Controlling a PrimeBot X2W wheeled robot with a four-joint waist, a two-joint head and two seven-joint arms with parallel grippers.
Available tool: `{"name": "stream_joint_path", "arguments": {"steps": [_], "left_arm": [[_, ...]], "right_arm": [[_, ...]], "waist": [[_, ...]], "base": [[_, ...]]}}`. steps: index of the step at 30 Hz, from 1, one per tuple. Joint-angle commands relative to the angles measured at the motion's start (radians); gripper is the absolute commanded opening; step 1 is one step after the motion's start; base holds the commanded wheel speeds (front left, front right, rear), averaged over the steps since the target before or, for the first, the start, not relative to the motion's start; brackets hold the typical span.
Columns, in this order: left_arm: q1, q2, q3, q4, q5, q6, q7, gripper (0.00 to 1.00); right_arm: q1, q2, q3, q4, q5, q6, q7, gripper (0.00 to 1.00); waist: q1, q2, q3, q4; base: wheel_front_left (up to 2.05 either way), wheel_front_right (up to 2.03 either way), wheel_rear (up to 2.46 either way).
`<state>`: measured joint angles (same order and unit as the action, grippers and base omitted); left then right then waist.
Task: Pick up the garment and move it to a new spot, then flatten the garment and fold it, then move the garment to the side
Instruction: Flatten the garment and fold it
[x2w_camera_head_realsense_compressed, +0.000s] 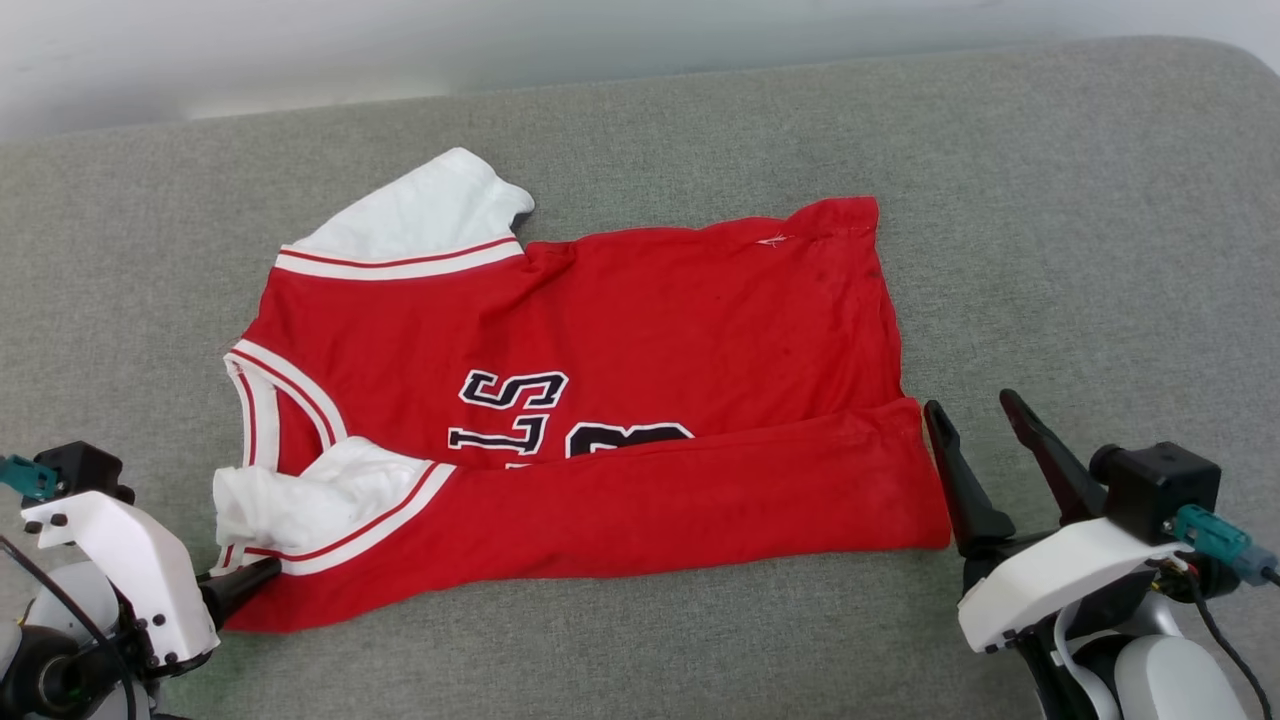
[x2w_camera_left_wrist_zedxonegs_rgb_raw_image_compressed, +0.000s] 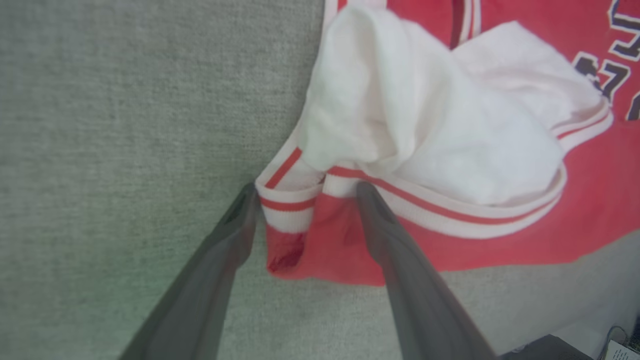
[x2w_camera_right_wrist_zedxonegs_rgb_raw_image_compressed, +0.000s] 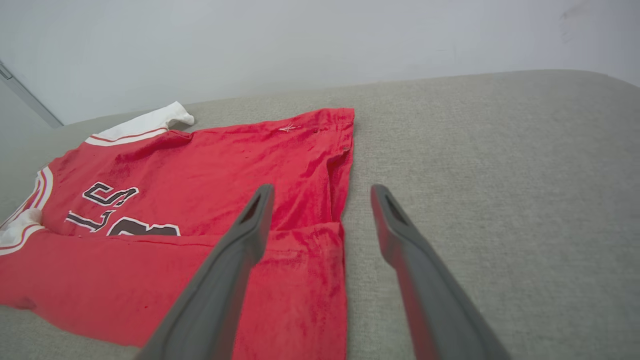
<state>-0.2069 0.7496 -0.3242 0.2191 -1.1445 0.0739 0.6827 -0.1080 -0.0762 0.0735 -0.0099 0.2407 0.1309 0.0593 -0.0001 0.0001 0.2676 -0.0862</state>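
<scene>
Ok, readout.

**Writing:** the chest print (x2w_camera_head_realsense_compressed: 520, 410) on the garment (x2w_camera_head_realsense_compressed: 620, 310) is black letters with a white outline, lying sideways to the head camera. One looks like an S. The next looks like an L. The one after is partly under the folded flap (x2w_camera_head_realsense_compressed: 700, 490), so I can't be sure of it. The number beside them is half covered and unreadable. A small white mark (x2w_camera_head_realsense_compressed: 772, 240) sits by the far hem corner, too small to read.

**Orientation:** the garment lies flat on the grey cushion (x2w_camera_head_realsense_compressed: 1050, 250), chest side up. Its long axis runs from one gripper across to the other. The collar (x2w_camera_head_realsense_compressed: 245, 385) end is toward the left gripper (x2w_camera_left_wrist_zedxonegs_rgb_raw_image_compressed: 306, 192). The hem (x2w_camera_head_realsense_compressed: 890, 300) end is toward the right gripper (x2w_camera_head_realsense_compressed: 972, 403). The long edge nearest both grippers is folded over onto the chest.

**Counts:**
- 1 garment.
- 2 white sleeves: the far sleeve (x2w_camera_head_realsense_compressed: 420, 215) is spread out beyond the left gripper, and the near sleeve (x2w_camera_head_realsense_compressed: 290, 495) is bunched up just ahead of it.
- 2 grippers, 2 dark fingers each.

**Left gripper:** its fingers (x2w_camera_left_wrist_zedxonegs_rgb_raw_image_compressed: 225, 260) are spread wide. The striped trim at the garment's collar-side corner sits between the tips. One finger lies on the cushion beside the cloth and the other over the red fabric. Nothing is pinched.

**Right gripper:** its fingers (x2w_camera_right_wrist_zedxonegs_rgb_raw_image_compressed: 225, 280) are spread wide and hold nothing. The tips are just beside the hem's near corner, and I cannot tell whether they touch. The garment lies off to this gripper's left, with bare cushion ahead and to its right.
</scene>
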Motion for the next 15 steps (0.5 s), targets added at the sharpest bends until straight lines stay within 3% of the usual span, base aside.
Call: {"name": "stream_joint_path", "arguments": {"steps": [1, 7, 10, 15], "left_arm": [[0.043, -0.061, -0.062, 0.03, -0.006, -0.004, 0.036, 0.0], [0.014, -0.09, -0.071, 0.035, -0.012, -0.042, 0.022, 0.0], [-0.018, -0.075, -0.052, 0.028, 0.01, -0.049, -0.015, 0.0], [-0.037, -0.031, -0.015, -0.025, 0.051, -0.035, -0.076, 0.0]], "right_arm": [[-0.01, 0.001, -0.007, 0.0, 0.002, 0.0, 0.003, 1.0], [-0.014, -0.015, -0.042, -0.007, 0.032, 0.0, 0.049, 1.0], [-0.013, -0.029, -0.052, 0.002, 0.059, 0.0, 0.1, 1.0], [-0.001, -0.074, -0.041, 0.015, 0.123, 0.0, 0.311, 1.0]], "waist": [[0.0001, -0.0001, 0.002, 0.0], [0.0001, -0.0001, -0.001, 0.009], [0.0001, -0.0001, -0.013, 0.016], [0.0001, -0.0001, -0.037, 0.022]], "base": [[0.0, 0.0, 0.0], [0.0, 0.0, 0.0], [0.0, 0.0, 0.0], [0.0, 0.0, 0.0]]}}
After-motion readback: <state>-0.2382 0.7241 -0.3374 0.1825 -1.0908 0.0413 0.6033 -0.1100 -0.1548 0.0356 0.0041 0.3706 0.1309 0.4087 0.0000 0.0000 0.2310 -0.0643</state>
